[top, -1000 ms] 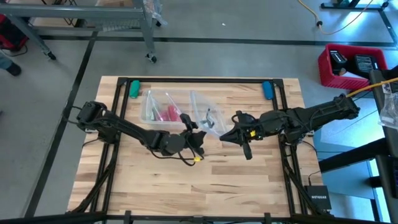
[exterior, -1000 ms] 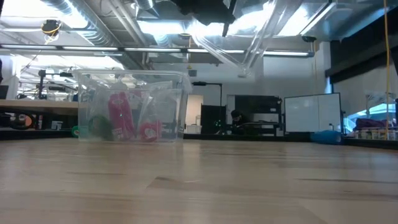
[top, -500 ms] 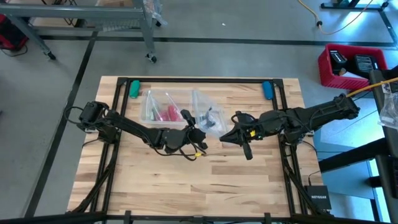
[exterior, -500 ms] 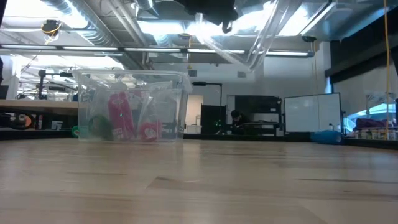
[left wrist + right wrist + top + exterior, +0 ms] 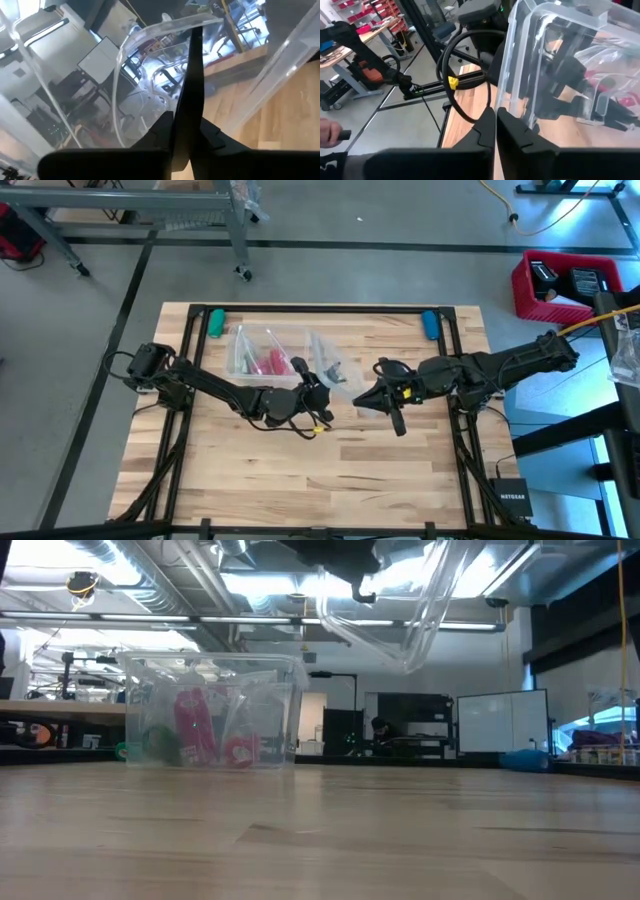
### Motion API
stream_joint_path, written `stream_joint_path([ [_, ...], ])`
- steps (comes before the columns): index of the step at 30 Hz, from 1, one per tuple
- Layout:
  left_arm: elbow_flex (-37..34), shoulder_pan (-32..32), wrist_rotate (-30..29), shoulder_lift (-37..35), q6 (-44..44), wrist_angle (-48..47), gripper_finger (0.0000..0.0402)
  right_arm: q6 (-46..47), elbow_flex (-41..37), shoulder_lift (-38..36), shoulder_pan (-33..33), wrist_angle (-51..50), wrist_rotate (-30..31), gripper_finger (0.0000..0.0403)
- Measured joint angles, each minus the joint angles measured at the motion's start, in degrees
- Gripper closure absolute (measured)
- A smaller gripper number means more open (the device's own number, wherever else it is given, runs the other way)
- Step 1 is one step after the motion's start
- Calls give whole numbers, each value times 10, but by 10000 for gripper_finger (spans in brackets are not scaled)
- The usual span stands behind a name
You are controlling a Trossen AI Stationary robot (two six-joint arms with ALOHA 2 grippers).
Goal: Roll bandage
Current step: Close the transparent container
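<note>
Both pincers pinched a clear lid (image 5: 400,615) above the counter (image 5: 330,470): left pincer (image 5: 318,375) and right pincer (image 5: 362,398) pressed together, the bandage (image 5: 268,362) inside the clear box (image 5: 243,350) at ten o'clock

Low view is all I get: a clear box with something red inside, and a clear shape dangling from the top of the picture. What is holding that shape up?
Observer: Both arms. In the high view the left gripper and the right gripper meet at the clear piece, one on each side.
Operator: Are they really pinching it?
Observer: Yes. The left wrist view shows that arm's fingers shut on the piece's edge.
Operator: And the red thing?
Observer: That is the bandage. From above it lies loose in the box, with neither gripper touching it.
</note>
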Motion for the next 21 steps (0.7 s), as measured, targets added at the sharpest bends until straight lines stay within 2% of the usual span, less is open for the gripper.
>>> stream_joint_path([
  [4,0,-11,-2,-1,6,0,376,-1,0,0,0,0,3,368],
  [8,0,-35,-23,-22,27,-8,380,-8,0,-16,0,-4,-21,325],
  [10,4,-46,-37,-48,5,-50,380,-32,0,-35,-1,-12,-36,303],
  [12,20,-55,-38,-80,-32,-137,380,-68,0,-56,0,-28,-51,286],
  [16,72,-59,-39,-137,-112,-348,380,-81,0,-100,0,-53,-39,268],
  [21,166,-45,-17,-180,-188,-601,380,-118,0,-134,0,-111,44,266],
])
